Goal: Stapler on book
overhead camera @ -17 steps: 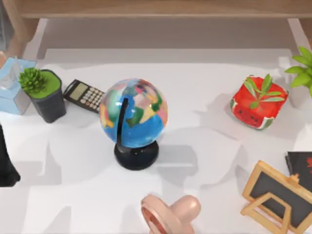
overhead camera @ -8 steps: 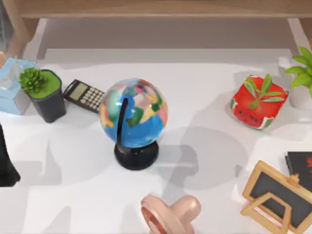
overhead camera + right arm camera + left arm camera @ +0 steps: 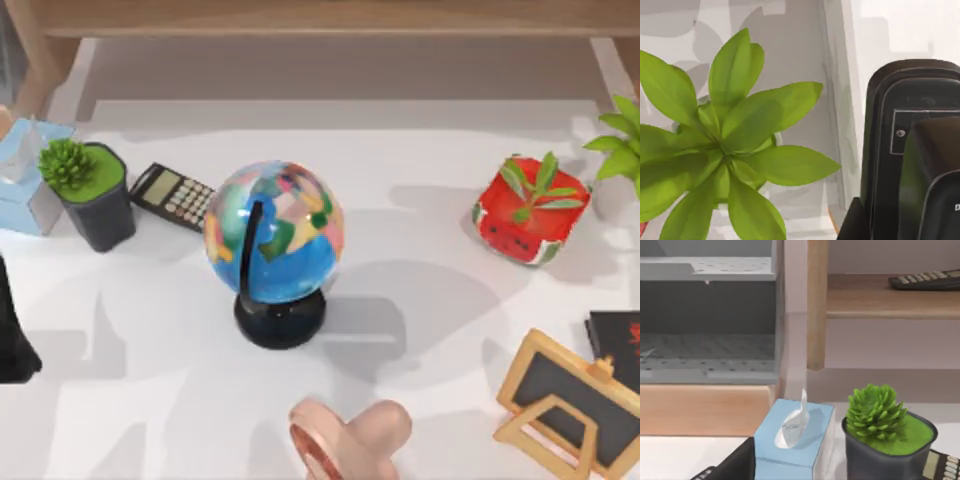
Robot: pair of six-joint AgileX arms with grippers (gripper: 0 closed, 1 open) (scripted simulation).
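Looks like the reach or the carry step: right gripper [image 3: 897, 222] is at what I'd guess is the black stapler [image 3: 910, 115] by the leafy plant [image 3: 725, 150], jaws can't tell, either way it needs carrying to the book [image 3: 616, 338] at the worktop's right edge.

I've got a multicoloured globe [image 3: 275, 233] on a black base, a black book [image 3: 618, 342] with red print, a wood-framed black chalkboard easel [image 3: 570, 402] — plus a watermelon-patterned red pot [image 3: 525, 222], light-blue tissue box [image 3: 794, 440], pink fan [image 3: 345, 440].
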